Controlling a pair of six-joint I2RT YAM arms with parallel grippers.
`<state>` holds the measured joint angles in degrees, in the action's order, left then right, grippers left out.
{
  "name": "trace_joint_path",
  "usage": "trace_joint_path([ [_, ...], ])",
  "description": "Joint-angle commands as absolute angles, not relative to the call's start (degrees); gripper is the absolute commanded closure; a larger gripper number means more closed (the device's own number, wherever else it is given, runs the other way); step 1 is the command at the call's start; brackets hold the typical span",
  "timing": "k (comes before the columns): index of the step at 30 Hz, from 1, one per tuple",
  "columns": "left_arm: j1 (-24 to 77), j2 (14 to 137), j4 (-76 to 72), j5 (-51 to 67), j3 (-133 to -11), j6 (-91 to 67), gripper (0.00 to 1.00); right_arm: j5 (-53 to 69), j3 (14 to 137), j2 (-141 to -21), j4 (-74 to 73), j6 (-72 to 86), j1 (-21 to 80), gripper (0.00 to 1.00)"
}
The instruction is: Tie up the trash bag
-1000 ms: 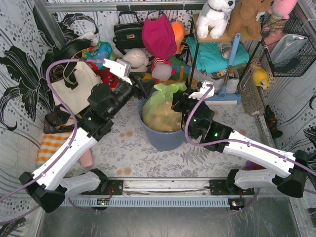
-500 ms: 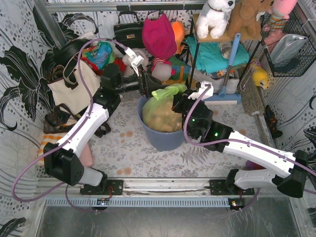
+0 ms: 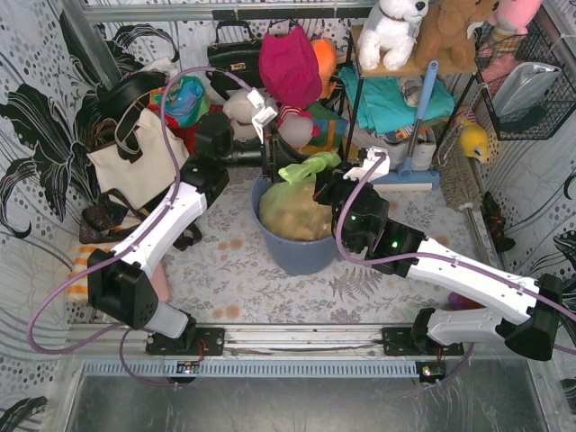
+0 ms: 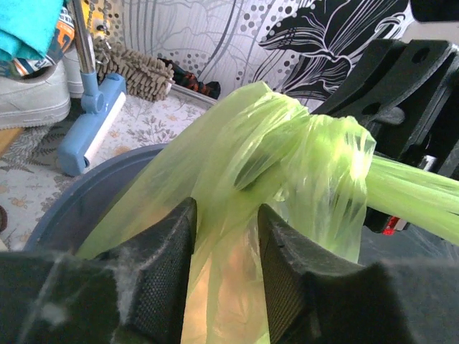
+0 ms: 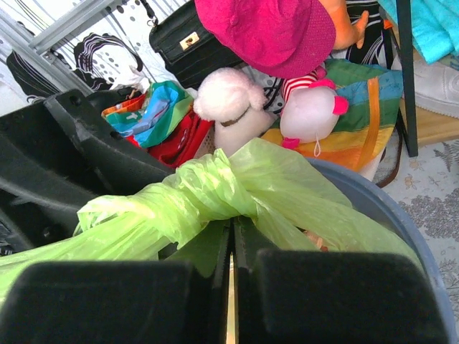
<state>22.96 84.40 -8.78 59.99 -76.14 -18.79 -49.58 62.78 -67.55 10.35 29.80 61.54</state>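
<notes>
The trash bag, thin light-green plastic with brown paper showing through, sits in the round blue-grey bin. Its top is gathered into a knotted twist, which also shows in the left wrist view and the right wrist view. My left gripper is at the bin's far left rim. Its jaws are apart with loose bag film between them. My right gripper is shut at the twist, pinching a strand of the bag. That strand runs taut into it.
A cream tote bag stands left of the bin. A black handbag, plush toys and coloured cloths crowd behind it. A shelf with a blue-handled brush is at the right. A striped cloth lies near left.
My left arm has shifted a little and turned at the bin's far left side, and its gripper now sits at the bag's neck. The right arm has held still.
</notes>
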Motion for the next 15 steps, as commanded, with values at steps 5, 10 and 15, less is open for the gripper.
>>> trace_joint_path([
  [5,23.6,84.8,-8.6,62.0,-79.1,-16.9,0.85,-48.4,64.1,-68.1,12.3,31.8,61.1,1.00],
  [10,23.6,81.2,-6.2,60.4,-77.5,-14.8,0.95,-47.5,63.5,-68.5,13.8,31.9,60.8,1.00],
  [15,23.6,77.3,-2.7,58.7,-75.2,-12.7,0.96,-46.8,63.0,-69.3,15.2,32.5,60.7,1.00],
])
